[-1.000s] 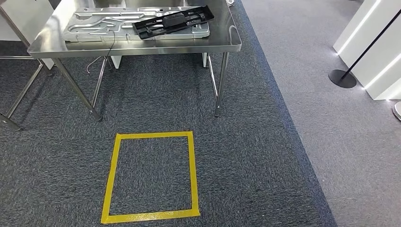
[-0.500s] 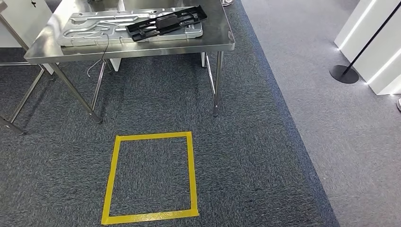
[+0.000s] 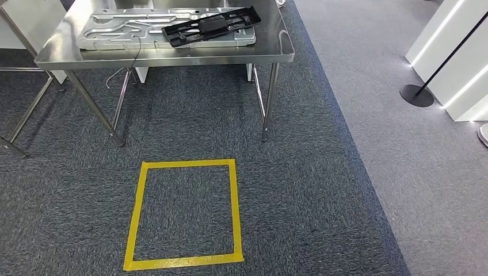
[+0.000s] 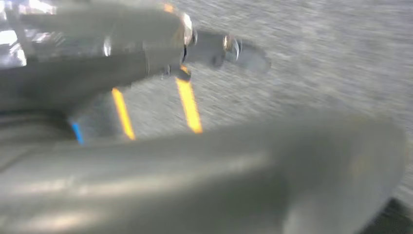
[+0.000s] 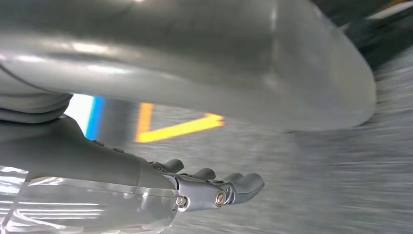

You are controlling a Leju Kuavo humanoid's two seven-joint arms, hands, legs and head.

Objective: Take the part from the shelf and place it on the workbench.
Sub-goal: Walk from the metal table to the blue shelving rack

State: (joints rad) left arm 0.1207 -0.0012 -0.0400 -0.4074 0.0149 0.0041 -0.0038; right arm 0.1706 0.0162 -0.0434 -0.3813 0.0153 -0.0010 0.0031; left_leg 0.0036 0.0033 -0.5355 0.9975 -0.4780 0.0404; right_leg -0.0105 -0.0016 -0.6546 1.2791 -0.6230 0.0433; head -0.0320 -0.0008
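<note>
The black part (image 3: 210, 26) lies flat on the steel workbench (image 3: 172, 56) at 12 o'clock in the head view, resting slantwise across a silver embossed metal panel (image 3: 115, 31) that covers much of the benchtop. A thin dark cable (image 3: 137, 54) hangs over the bench's near edge at about 11 o'clock. The bench stands on slim steel legs (image 3: 267, 103) on dark blue-grey carpet (image 3: 299, 190). On the carpet between the camera and the bench, at 6 to 7 o'clock, is a square of yellow tape (image 3: 184, 214), just short of the bench legs. A second metal frame leg (image 3: 26, 115) slants in at 9 o'clock. At 3 o'clock the carpet turns lighter grey, where a black round-based post (image 3: 416, 95) stands beside a white wall unit (image 3: 460, 57).

The left hand (image 4: 209, 161) hangs above the carpet in the blurred left wrist view, with yellow tape lines (image 4: 189, 105) below it; its fingers (image 4: 229, 48) reach out straight with nothing in them, so it is spread and empty. The right hand (image 5: 195, 78) likewise hangs over the carpet, its fingers (image 5: 234, 187) extended together and holding nothing, yellow tape (image 5: 180, 127) beyond them.
</note>
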